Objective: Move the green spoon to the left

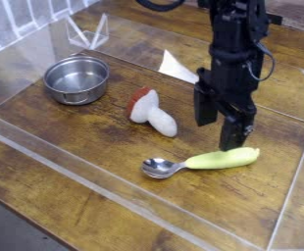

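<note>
Where it lies, green spoon [203, 162] shows silver bowl.

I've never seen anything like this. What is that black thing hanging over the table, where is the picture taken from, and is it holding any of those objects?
The black thing is a robot arm, and its lower end is a pincer with two fingers for picking things up. The single picture comes from a camera that looks down at the wooden table from one side. Low clear plastic walls fence the work area. On the wood lie a round steel bowl, a stubby white object with a red tip, and a green spoon with a shiny metal scoop. The pincer is open, points downward and holds nothing. In the picture it stands just above the spoon's green handle; whether it touches it cannot be told. The spoon lies flat on the table.
</note>
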